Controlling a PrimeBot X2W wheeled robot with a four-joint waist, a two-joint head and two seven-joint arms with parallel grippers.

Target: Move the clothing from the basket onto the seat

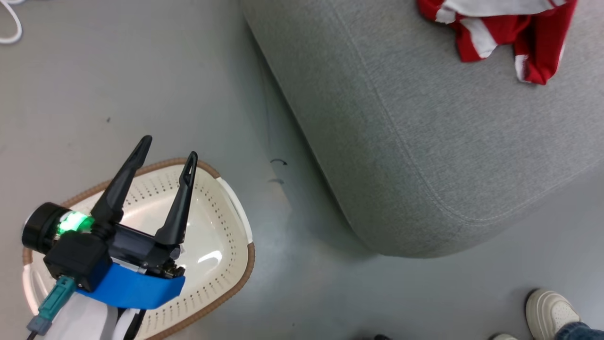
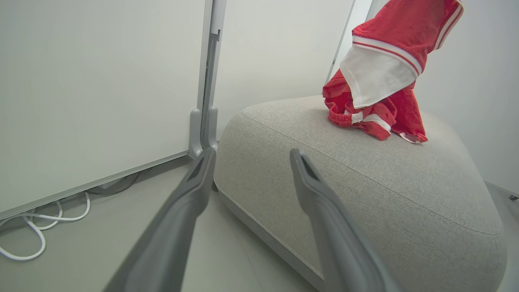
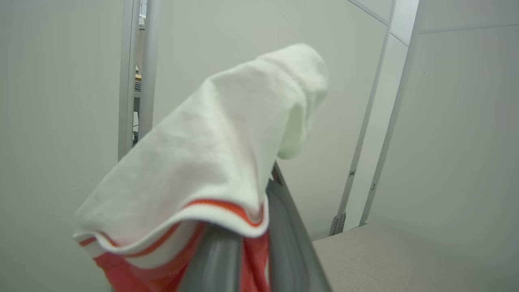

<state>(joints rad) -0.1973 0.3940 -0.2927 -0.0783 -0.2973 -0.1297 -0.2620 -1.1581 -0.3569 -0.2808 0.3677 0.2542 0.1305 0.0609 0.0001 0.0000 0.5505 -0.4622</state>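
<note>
The left gripper (image 1: 169, 147) hovers over the basket (image 1: 222, 264), its two dark fingers spread wide apart and holding nothing. The cream basket with its brown rim sits on the grey floor (image 1: 141, 71), just beside the seat (image 1: 401, 156). A person's pale shoe (image 1: 552, 311) stands on the floor near the seat's corner. Farther off, the red and white clothing (image 1: 538, 42) is on the seat's far part, well apart from the basket. From the left wrist view, the clothing hangs from above with its lower end resting on the cushion. The right gripper (image 3: 253, 239) is closed on that cloth, white fabric draped over its fingers. Pale wall panels (image 2: 101, 81) stand behind.
</note>
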